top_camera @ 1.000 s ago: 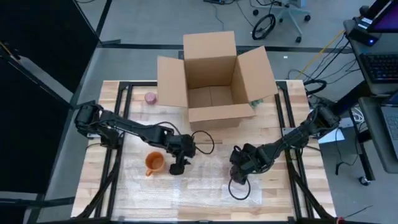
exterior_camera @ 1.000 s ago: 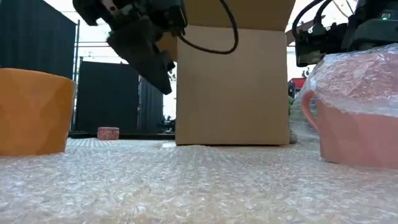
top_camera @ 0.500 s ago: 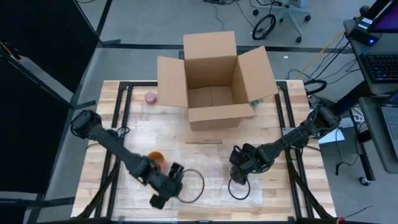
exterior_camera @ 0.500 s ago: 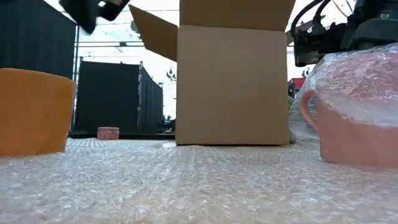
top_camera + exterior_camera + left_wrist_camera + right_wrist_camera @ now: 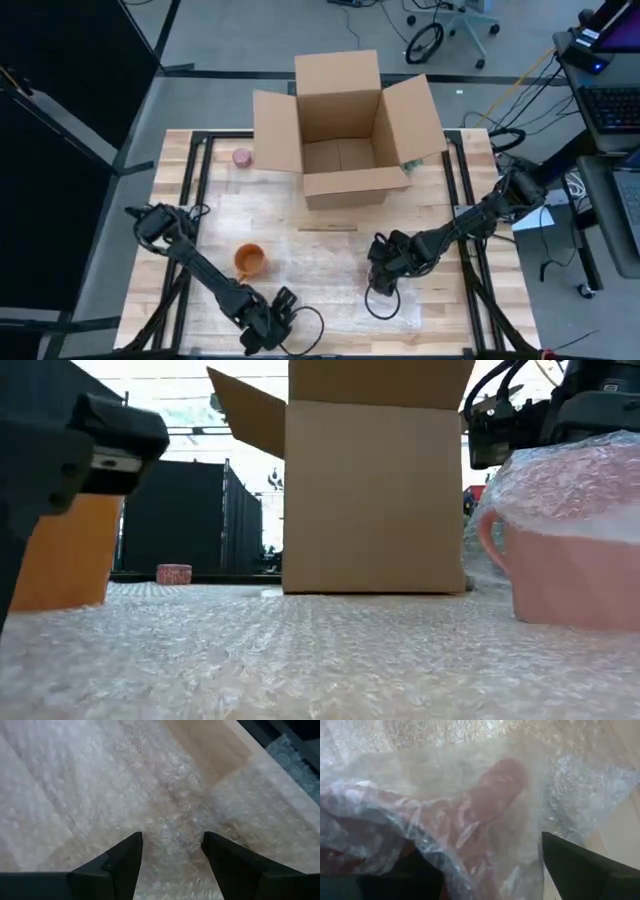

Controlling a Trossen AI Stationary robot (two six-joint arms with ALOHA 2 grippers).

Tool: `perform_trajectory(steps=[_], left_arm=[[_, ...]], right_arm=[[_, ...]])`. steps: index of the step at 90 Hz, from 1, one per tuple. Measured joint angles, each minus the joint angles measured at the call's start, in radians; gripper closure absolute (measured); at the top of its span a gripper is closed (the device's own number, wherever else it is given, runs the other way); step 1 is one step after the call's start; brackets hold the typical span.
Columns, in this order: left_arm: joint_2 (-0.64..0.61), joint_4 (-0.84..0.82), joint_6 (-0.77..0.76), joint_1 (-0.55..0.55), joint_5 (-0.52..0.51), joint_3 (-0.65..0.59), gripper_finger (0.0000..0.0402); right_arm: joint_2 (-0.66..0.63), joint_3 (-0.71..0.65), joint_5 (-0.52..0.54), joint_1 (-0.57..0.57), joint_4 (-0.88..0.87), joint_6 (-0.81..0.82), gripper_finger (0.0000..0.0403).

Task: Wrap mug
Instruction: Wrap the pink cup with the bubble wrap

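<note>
the pink mug (image 5: 575,550) sits on the right side of the desk (image 5: 470,310), half under a loose fold of bubble wrap (image 5: 560,790). the right pincer (image 5: 385,262) is pressed in against it. from the right wrist view one dark finger shows beside the wrapped mug, so i judge it to be pinching the wrap, though i can't be sure. the left pincer (image 5: 172,852) is spread wide and empty, low over the sheet at the near edge of the desk.

what worries me: the wrap is only draped, so if the right pincer lets go or tugs sideways, the fold could spring back or drag the mug over. the left one is right at the sheet's edge; if it grabs too little, the sheet may slip out, and pulling hard could shift the orange mug (image 5: 248,261) standing on the same sheet.

bubble wrap covers most of the pale wood desk. an open cardboard box (image 5: 345,125) stands at the far side, with a small pink thing (image 5: 242,157) near it. beyond are grey floor, black curtains, cables and an office chair (image 5: 455,25).
</note>
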Motion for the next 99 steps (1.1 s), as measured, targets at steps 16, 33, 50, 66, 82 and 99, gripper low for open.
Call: perform_trajectory(steps=[16,33,50,66,82,99], left_arm=[[-0.004,0.04,0.003,0.01,-0.027,0.004,0.0209],[-0.004,0.056,0.005,0.011,-0.03,0.022,0.0254],[-0.004,0.029,0.001,0.011,-0.046,0.055,0.031],[-0.005,0.027,0.003,0.03,-0.095,0.095,0.0375],[-0.005,0.036,0.001,0.066,-0.107,0.096,0.0399],[-0.005,0.027,0.005,0.1,-0.19,0.156,0.0401]], right_arm=[[0.0,0.0,0.0,0.0,0.001,0.001,0.0117],[0.0,0.0,-0.001,0.0,0.001,-0.002,0.0117],[0.0,0.0,-0.002,0.0,0.002,-0.003,0.0117],[0.0,0.0,0.0,0.0,0.003,-0.009,0.0117],[-0.001,0.0,0.0,0.0,0.004,-0.011,0.0117],[-0.001,0.0,0.002,0.0,0.014,-0.001,0.0117]])
